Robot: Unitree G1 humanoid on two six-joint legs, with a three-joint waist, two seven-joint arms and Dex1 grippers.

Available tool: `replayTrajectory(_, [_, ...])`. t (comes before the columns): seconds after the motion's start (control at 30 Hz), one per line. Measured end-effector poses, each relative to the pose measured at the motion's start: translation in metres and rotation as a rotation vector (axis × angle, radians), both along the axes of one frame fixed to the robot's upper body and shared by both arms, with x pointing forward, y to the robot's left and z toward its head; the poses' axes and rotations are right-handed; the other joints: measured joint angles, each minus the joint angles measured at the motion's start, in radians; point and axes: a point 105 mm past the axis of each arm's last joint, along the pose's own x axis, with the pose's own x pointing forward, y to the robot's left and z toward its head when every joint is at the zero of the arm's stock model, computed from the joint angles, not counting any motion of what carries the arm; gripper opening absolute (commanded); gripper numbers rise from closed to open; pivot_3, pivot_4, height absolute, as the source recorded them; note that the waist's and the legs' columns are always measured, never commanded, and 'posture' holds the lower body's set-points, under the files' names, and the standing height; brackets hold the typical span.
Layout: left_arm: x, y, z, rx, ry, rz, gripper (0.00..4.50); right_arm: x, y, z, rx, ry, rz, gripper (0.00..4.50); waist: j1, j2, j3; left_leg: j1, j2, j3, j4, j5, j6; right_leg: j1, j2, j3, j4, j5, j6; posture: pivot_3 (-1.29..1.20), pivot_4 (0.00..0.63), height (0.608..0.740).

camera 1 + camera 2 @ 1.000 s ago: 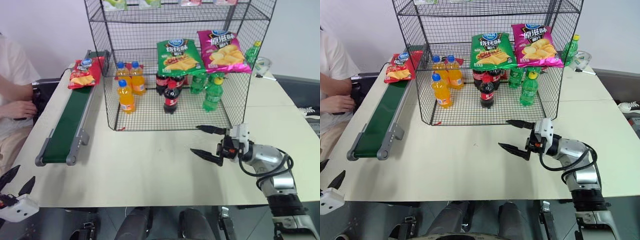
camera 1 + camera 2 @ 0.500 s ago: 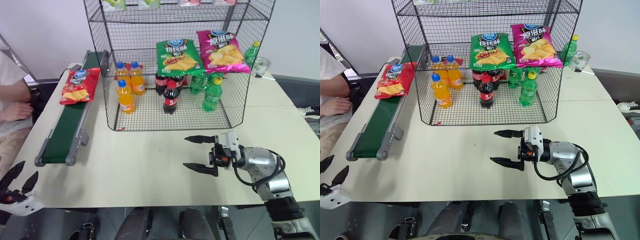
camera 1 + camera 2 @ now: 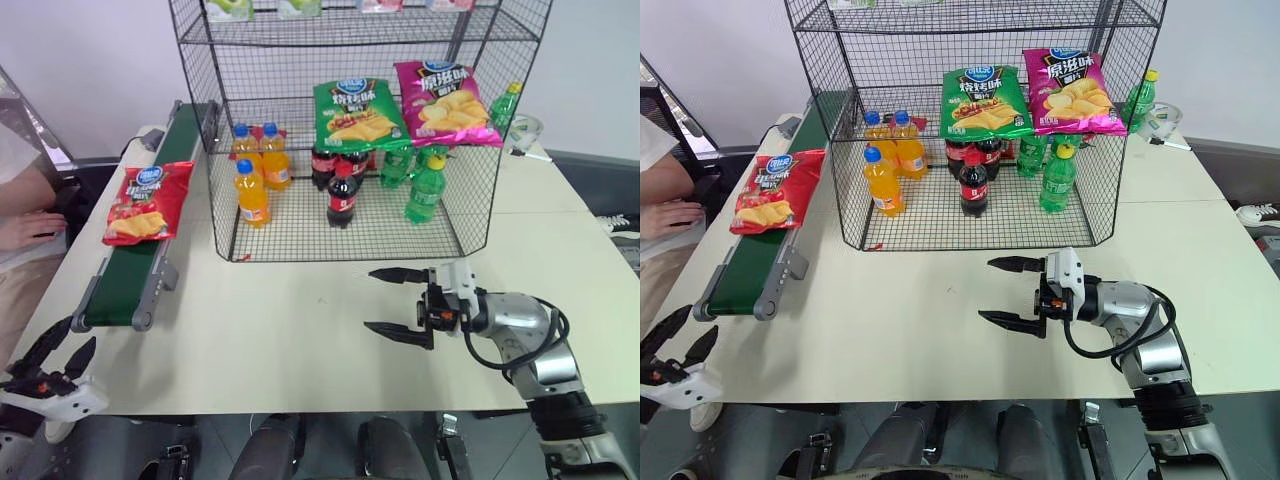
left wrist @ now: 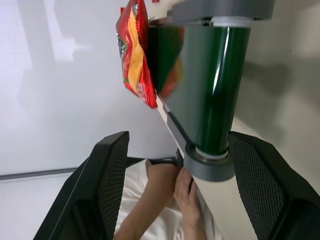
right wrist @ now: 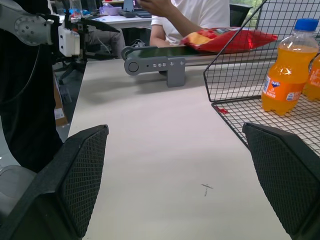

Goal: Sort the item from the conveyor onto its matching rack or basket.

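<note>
With the red bag (image 3: pixel 140 203) riding the belt (image 3: pixel 130 270), the left pincer (image 3: pixel 48 366), fingers apart, should meet it squarely near the end.

Left gripper (image 3: pixel 55 358) low at side (jaws spread); right gripper (image 3: pixel 397 301) level, jaws wide.

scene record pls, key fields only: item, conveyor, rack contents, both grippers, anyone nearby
item: red crisp bag lying on the belt, overhanging its outer rail
conveyor: green belt along the table's left side
rack: wire cage; green crisp bag and magenta crisp bag at its front; orange, cola and green bottles on the bottom tier
left gripper: open, above the table's near left corner
right gripper: open, over bare table, holding nothing
person: hand beside the conveyor
</note>
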Motion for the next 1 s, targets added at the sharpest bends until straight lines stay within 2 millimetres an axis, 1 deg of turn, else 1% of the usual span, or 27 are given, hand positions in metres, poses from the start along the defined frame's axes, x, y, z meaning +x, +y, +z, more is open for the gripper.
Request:
replayTrajectory(0.4, [0.0083,-0.0073,-0.0073,-0.029,-0.002,0.001,3.23,0.0015,-0.0011,0.0007,-0.005,-0.015,-0.013,4.5,0.0,-0.001,0.0,0.001,0.0,0.0,0.0,0.001,0.001,0.0,0.0,0.0,0.0,0.0,0.0,0.0,0.15,0.74])
replayTrajectory(0.53, [0.0105,-0.0071,-0.0061,-0.033,-0.012,0.007,3.23,0.0026,-0.0015,-0.0006,-0.018,-0.017,-0.023,4.5,0.0,0.0,0.0,0.001,0.0,0.0,0.0,0.001,0.001,0.0,0.0,0.0,0.001,0.0,0.0,0.0,0.15,0.74])
replayTrajectory(1.0, [0.0114,-0.009,-0.009,-0.034,-0.007,0.007,3.23,0.0038,-0.0021,-0.0009,-0.018,-0.021,-0.032,4.5,0.0,-0.001,0.0,0.001,0.0,0.0,0.0,0.001,0.001,0.001,0.0,0.0,0.001,0.0,0.0,0.0,0.15,0.74])
